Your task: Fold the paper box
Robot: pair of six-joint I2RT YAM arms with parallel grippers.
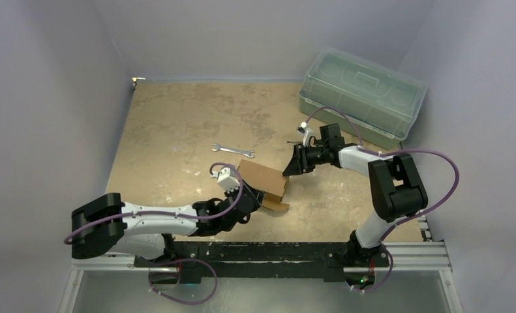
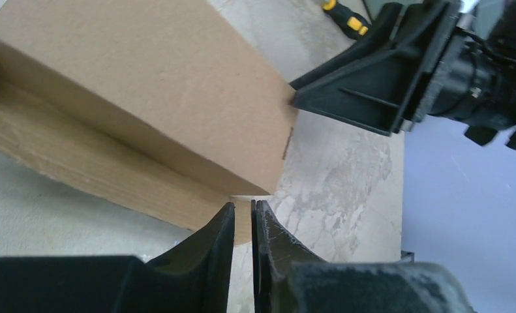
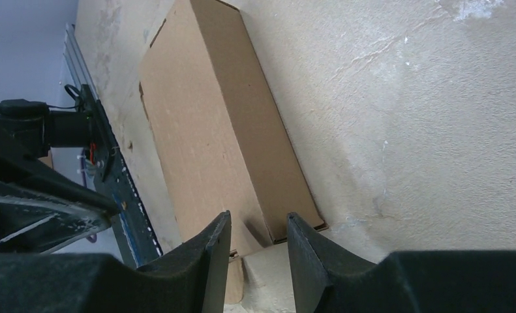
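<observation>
Bin [image 1: 363, 98] at the far right of the table [image 1: 177, 111]: green-tinted, see-through plastic, lid on, handle moulded into the lid. Contents cannot be made out through the plastic.

Box [image 1: 265, 177] is plain brown cardboard, unprinted. It is folded up into a low flat rectangular tube that lies on the table near the middle, between the two arms and well apart from the bin. Its long panels are creased square. One flap [image 1: 276, 206] sticks out flat on the table at the near end. A short slit shows in the edge at the end nearest the right arm.

Left gripper [image 2: 244, 207]: fingers all but closed, only a thin slit between them. The tips sit right at the flap's corner, under the box's near end. Cardboard shows through the slit; cannot tell if it is pinched.

Right gripper [image 3: 258, 225]: fingers partly apart, at the box's far-right end, with the end corner and a small tab showing in the gap. It grips nothing. In the left wrist view its tip touches the box's end edge.

Wrench [image 1: 232, 150] lies on the table just beyond the box. Yellow-black tool handle [image 2: 343, 16] lies past the right gripper.
</observation>
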